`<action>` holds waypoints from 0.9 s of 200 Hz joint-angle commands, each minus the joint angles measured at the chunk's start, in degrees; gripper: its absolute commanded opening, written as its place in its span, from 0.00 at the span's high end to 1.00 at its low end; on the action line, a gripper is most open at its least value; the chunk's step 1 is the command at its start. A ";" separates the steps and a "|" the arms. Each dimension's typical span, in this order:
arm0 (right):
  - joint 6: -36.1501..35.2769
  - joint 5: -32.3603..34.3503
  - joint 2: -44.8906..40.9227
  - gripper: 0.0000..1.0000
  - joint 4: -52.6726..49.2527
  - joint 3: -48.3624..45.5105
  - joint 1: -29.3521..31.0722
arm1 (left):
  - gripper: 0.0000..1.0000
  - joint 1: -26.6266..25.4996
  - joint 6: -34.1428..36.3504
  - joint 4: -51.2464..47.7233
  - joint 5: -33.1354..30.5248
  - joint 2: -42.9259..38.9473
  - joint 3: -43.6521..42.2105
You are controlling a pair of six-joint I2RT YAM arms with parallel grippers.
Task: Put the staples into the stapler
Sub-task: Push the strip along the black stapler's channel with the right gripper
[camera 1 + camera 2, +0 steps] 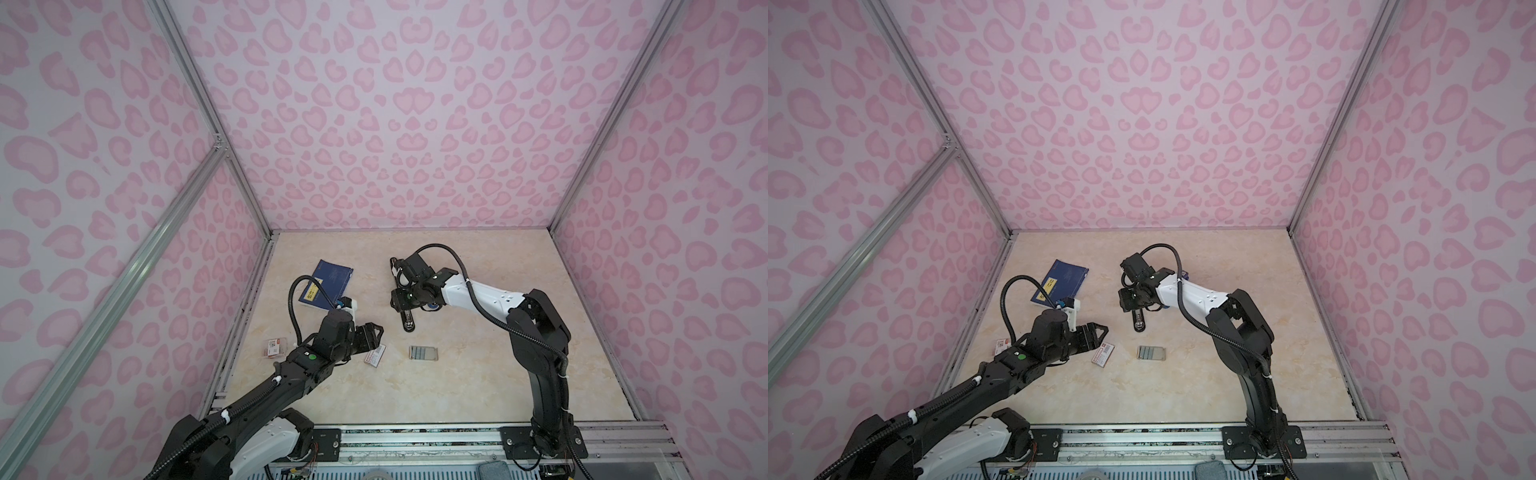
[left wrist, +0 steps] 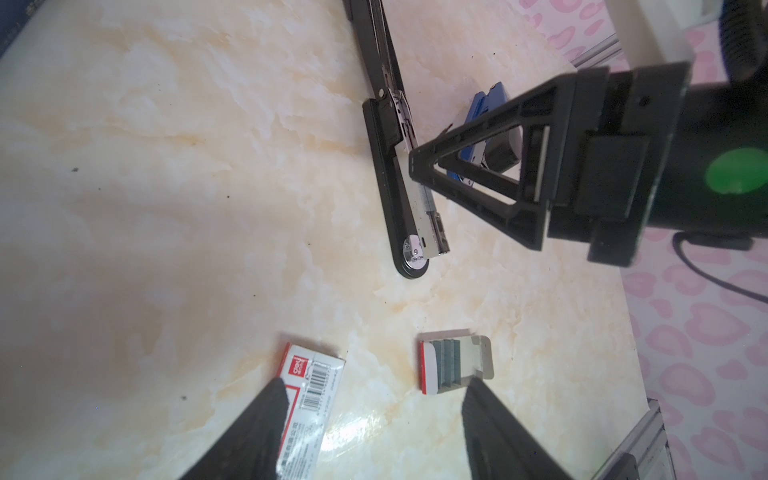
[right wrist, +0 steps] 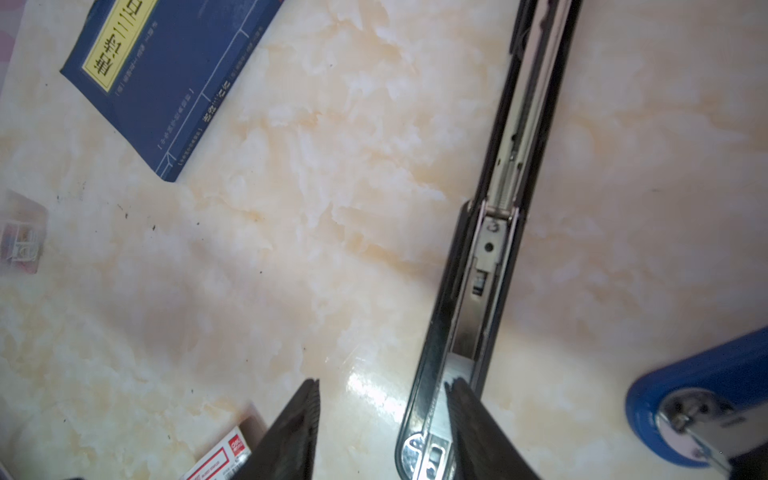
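The black stapler (image 1: 407, 322) lies folded open flat on the tabletop (image 1: 457, 395), in the far half and a little left of the middle; its long axis runs from the far edge toward the near edge with a slight tilt; the rounded anvil end points at the near edge, the lid stretches toward the far edge, and the silver magazine channel faces up. The right gripper (image 3: 382, 383) hangs over the stapler's base half, its jaws apart with bare tabletop and the stapler's edge between them; one finger (image 2: 419, 166) sits at the magazine rail, though I cannot tell whether it presses on the metal. The staples (image 1: 419, 353) rest in an opened cardboard tray (image 2: 482, 353) near the middle of the tabletop, on the near side of the anvil end and apart from it; the tray's long side lies parallel to the near edge, while the grey strips, as far as the left wrist view shows, run across it, roughly in line with the stapler's axis. The left gripper (image 2: 374, 386) hovers left of the tray, jaws wide and empty; in its wrist view one finger overlaps a red-and-white box (image 1: 375, 355), which lies just left of the tray. A blue stapler (image 3: 698, 415) lies just right of the black one; a blue book (image 1: 330, 284) lies toward the far-left corner; a small box (image 1: 275, 347) sits by the left edge.
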 commanded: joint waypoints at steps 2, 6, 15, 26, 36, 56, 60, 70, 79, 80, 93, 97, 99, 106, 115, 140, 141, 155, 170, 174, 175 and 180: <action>-0.69 2.94 1.99 0.48 -1.68 1.50 0.04 | 0.30 0.02 -0.38 0.89 -0.19 -0.27 -0.38; -0.65 3.10 2.37 0.48 -1.85 1.87 0.02 | 0.30 0.02 -0.38 0.88 -0.19 -0.37 -0.41; -0.73 3.25 3.27 0.48 -2.07 2.93 0.06 | 0.30 -0.02 -0.30 0.72 -0.22 -0.63 -0.55; -0.74 3.18 4.47 0.48 -2.56 4.10 0.08 | 0.30 0.02 -0.30 0.56 -0.37 -1.03 -0.73; -0.74 3.21 5.36 0.48 -2.78 4.93 0.01 | 0.30 0.02 -0.21 0.36 -0.48 -1.38 -0.88; -0.48 3.42 6.72 0.48 -3.13 5.70 0.03 | 0.30 0.00 -0.12 0.06 -0.84 -2.03 -1.25; -0.39 3.47 6.89 0.48 -3.22 5.70 0.03 | 0.30 0.02 -0.12 0.05 -0.89 -2.13 -1.30; -0.12 3.68 7.10 0.48 -3.40 5.58 0.03 | 0.30 0.00 -0.21 0.07 -1.03 -2.38 -1.54; 0.02 3.43 7.07 0.48 -3.40 5.20 -0.01 | 0.30 0.02 -0.25 0.06 -1.13 -2.59 -1.78; 0.08 3.38 7.05 0.48 -3.36 5.14 0.01 | 0.30 -0.02 -0.27 0.08 -1.14 -2.63 -1.80; 0.15 3.41 6.65 0.48 -3.32 4.28 0.28 | 0.30 0.02 -0.30 0.18 -1.30 -2.75 -2.00; 0.15 3.30 6.49 0.48 -3.32 4.02 0.37 | 0.30 0.02 -0.30 0.17 -1.33 -2.79 -2.05; 0.13 3.26 6.43 0.48 -3.32 3.85 0.43 | 0.30 -0.04 -0.30 0.13 -1.31 -2.83 -2.08; 0.12 3.16 6.04 0.49 -3.23 3.30 0.55 | 0.30 0.02 -0.30 0.14 -1.42 -2.78 -2.09; 0.17 3.08 5.51 0.50 -3.23 2.47 0.86 | 0.30 0.02 -0.30 0.22 -1.29 -2.75 -2.09; 0.56 2.72 3.84 0.52 -2.98 -0.40 1.65 | 0.30 0.02 -0.38 0.62 -1.33 -2.67 -2.18; 0.56 2.72 3.62 0.52 -2.93 -0.51 1.68 | 0.30 0.02 -0.38 0.62 -1.29 -2.62 -2.18; 0.97 2.48 2.39 0.52 -2.21 -2.70 2.12 | 0.30 0.02 -0.38 0.74 -1.15 -2.42 -2.18; 1.53 2.06 0.89 0.53 -1.36 -4.73 2.45 | 0.30 0.02 -0.38 0.77 -1.00 -2.24 -2.09; 1.68 1.94 0.55 0.53 -1.16 -4.76 2.56 | 0.30 0.02 -0.38 0.85 -1.02 -2.20 -2.09; 1.70 1.93 0.49 0.53 -1.09 -4.76 2.57 | 0.30 0.02 -0.38 0.87 -1.00 -2.21 -2.13; 1.82 1.85 0.08 0.53 -0.96 -6.86 2.67 | 0.30 0.00 -0.38 0.86 -0.98 -2.15 -2.16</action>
